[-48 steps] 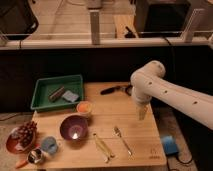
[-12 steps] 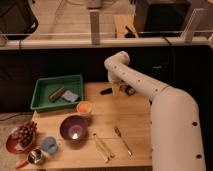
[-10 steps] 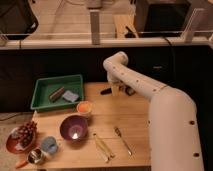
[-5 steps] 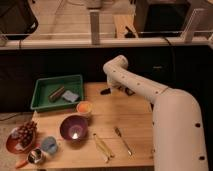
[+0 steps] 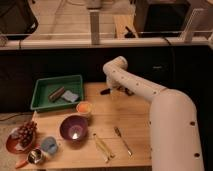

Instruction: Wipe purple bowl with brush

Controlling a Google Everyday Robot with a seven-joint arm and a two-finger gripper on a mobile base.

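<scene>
Purple bowl (image 5: 74, 127) stands upright at the front left of the table (image 5: 137, 117). To its right I note a yellowish utensil (image 5: 102, 147) and a fork (image 5: 122, 140), lying apart. Just behind the bowl is a small orange bowl (image 5: 84, 106), then a green tray (image 5: 42, 87). Farthest back, the brush (image 5: 105, 91) shows its dark handle, with the gripper (image 5: 119, 91) at its right end. Whether it is gripping the brush, I cannot tell.

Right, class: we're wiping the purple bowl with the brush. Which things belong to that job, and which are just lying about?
Job: purple bowl; brush; claw, right by the brush.
Lying about: orange bowl, fork, green tray, grapes, blue cup.
</scene>
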